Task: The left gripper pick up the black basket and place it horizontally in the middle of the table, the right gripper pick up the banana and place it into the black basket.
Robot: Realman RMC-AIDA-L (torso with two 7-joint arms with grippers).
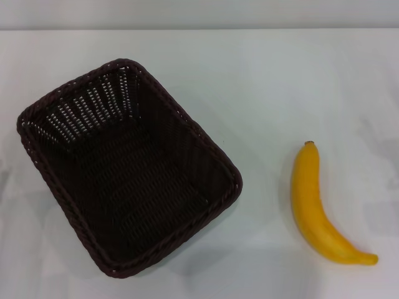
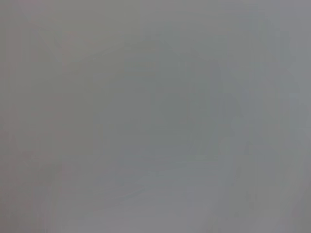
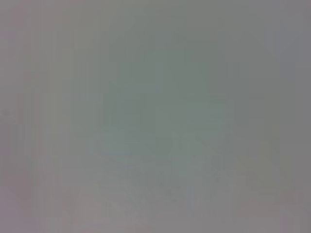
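The black basket (image 1: 128, 168) is a large dark woven wicker basket. It sits on the left half of the white table (image 1: 268, 87), turned at an angle, and it is empty. The banana (image 1: 315, 208) lies on the table to the right of the basket, well apart from it, with its brownish tip pointing away from me. Neither the left gripper nor the right gripper shows in the head view. Both wrist views show only a plain grey surface.
The table's far edge runs along the top of the head view, with a grey wall behind it. Bare table lies between the basket and the banana.
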